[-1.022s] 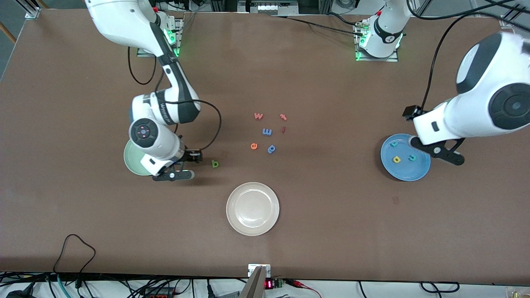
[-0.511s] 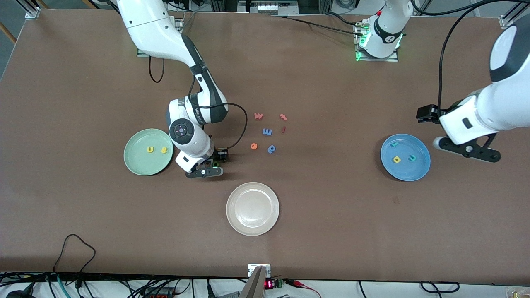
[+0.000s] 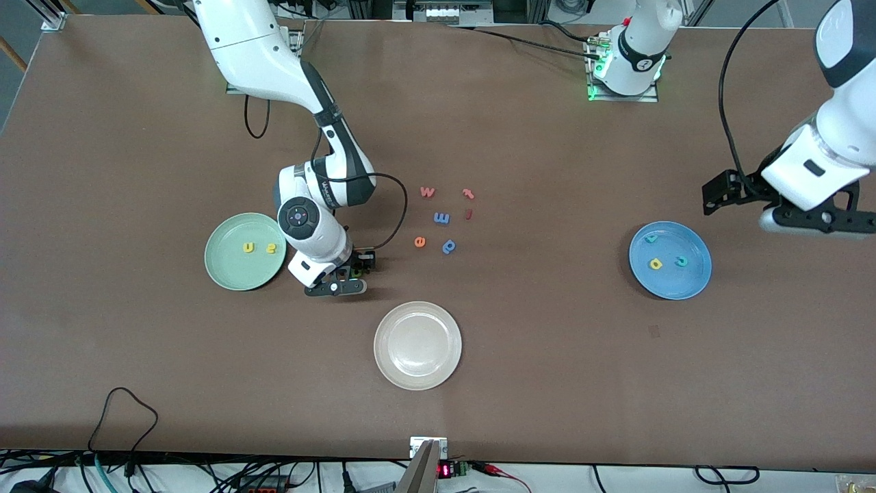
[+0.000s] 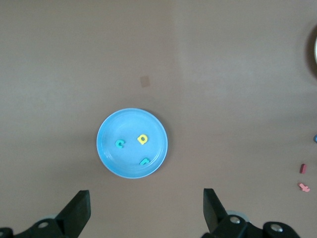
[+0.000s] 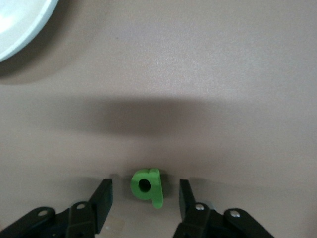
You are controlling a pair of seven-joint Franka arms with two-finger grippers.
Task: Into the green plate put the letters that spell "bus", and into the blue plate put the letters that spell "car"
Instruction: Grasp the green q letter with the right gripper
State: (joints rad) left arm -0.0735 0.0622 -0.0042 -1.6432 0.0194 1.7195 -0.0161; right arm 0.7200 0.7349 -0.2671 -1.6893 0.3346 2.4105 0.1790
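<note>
Step in hand: the last "bus" letter. Your right gripper (image 3: 340, 279) is low over the table between the green plate (image 3: 220, 268) and the white plate (image 3: 384, 356), with the "b" (image 5: 147, 186) between its fingers (image 5: 102, 198). The jaws stand partly apart, a gap on each side of the letter; nothing is gripped yet.

The "u" (image 3: 249, 248) and "s" (image 3: 271, 248) already lie in the green plate. The blue plate (image 3: 698, 284) holds "c" (image 3: 680, 261), "a" (image 3: 655, 263) and "r" (image 3: 651, 238), so "car" looks done.

Your left gripper (image 4: 146, 208) waits high, near the blue plate toward the left arm's end, jaws wide and empty.

Next move, as I judge it: close on the "b" squarely, lift, carry it over the green plate, release. Keep it centred; a thin foam piece may slip or tilt.

The "b": bright green foam, flat on the table, small round hole in its bowl.
</note>
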